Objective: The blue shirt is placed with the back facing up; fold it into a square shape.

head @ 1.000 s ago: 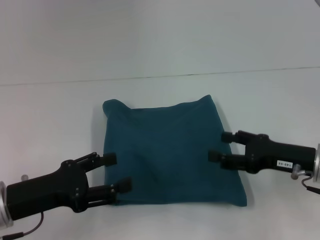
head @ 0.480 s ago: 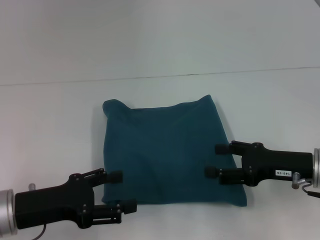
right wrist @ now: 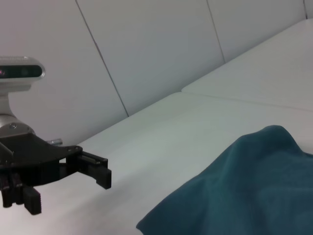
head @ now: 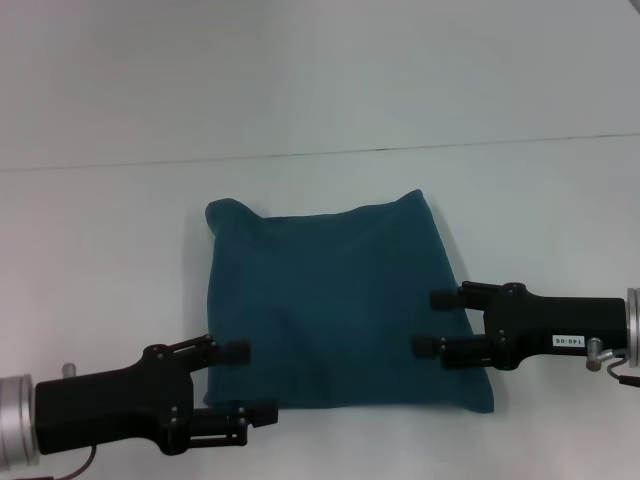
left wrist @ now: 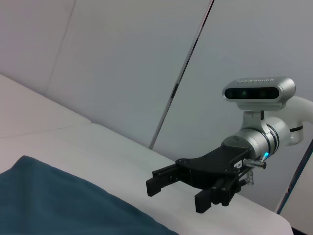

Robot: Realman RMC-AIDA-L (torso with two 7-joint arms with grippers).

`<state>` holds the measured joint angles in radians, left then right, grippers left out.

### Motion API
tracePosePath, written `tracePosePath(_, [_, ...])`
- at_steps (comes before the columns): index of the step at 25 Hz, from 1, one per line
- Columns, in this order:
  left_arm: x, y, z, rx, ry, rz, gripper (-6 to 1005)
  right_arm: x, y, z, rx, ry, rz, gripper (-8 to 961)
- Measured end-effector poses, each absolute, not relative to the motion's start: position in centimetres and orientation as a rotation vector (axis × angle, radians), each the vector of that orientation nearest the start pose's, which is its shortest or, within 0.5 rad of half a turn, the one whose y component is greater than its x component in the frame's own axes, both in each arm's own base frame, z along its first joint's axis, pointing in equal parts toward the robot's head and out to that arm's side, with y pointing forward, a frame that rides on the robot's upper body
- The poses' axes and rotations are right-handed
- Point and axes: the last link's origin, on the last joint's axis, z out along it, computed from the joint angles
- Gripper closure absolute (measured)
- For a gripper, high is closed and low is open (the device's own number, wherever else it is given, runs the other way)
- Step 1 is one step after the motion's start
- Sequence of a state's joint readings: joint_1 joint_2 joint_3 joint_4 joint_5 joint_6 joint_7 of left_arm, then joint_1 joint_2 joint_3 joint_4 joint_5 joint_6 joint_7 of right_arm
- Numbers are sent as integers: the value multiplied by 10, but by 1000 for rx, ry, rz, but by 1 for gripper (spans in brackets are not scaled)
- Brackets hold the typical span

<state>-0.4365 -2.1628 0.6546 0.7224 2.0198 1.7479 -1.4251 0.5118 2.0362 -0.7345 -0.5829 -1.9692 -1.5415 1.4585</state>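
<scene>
From the head view, the shirt lies on the white desk in front of us, already folded into a rough square, a little wider at the near edge than at the far one. We judge the folding close to finished. Our left tool sits at the near left corner, fingers spread with nothing between them, one finger over the cloth edge and the other just past the near hem. Our right tool hovers over the right edge, toward the near right corner, likewise spread and empty.

The packet has no strong long axis; if any, it runs from us toward the far wall, with the sides splaying toward us. The far left corner is rounded and puffed, and the far edge sags in the middle, so the layers do not lie quite flat.

What could go wrong: both tools are right at the edges, and a finger catching the top layer as an arm moves could drag the soft knit and open the fold. A pull from one side only would skew the square.

From the left wrist view, we see the right tool above the desk, fingers apart, and a slab of shirt beside it.

From the right wrist view, the left tool shows apart and empty, off the shirt, whose rounded corner rises near it.
</scene>
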Motion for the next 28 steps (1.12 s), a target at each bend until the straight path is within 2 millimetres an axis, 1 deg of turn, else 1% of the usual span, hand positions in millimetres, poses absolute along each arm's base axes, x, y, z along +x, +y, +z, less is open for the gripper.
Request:
tracePosePath(7, [-256,287,-17,-2798,-739,-878,95,278,324,0,-2728,819,676,29])
tracePosePath(28, [-255,287,-17,-2800,-743,-881,95,275,327,1,-2733,814,676,28])
